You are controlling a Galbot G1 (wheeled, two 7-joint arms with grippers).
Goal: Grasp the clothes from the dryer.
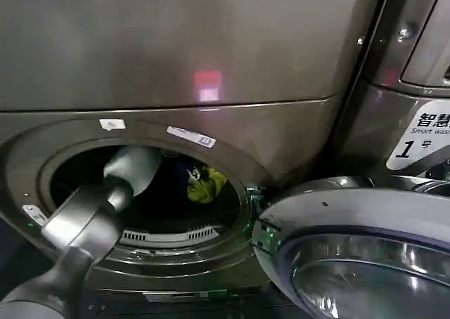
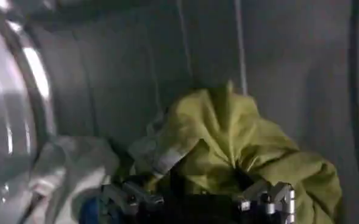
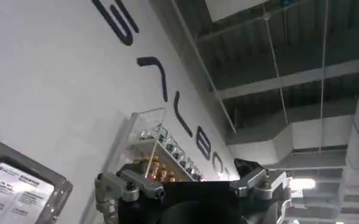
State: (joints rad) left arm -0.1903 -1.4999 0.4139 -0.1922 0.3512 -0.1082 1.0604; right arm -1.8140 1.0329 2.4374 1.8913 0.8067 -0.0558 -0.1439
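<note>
Reaching through the dryer [image 1: 176,66] porthole, the left tool [image 2: 199,196] hangs wide open, gripping nothing, just short of the clothes [image 2: 240,143] heaped inside the drum; right tool [image 3: 191,185] parked outside, spread open.

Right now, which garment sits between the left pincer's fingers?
The yellow-green one, bunched just ahead of the open left pincer; the pale one lies off to its side.

The dryer [image 1: 176,52] is showing a smooth, brushed bronze-grey metal skin with a soft sheen. Its door [image 1: 358,256] is gleaming with glossy glass in a polished rim. The clothes [image 2: 240,146] are lying as matt, crumpled cloth.
</note>
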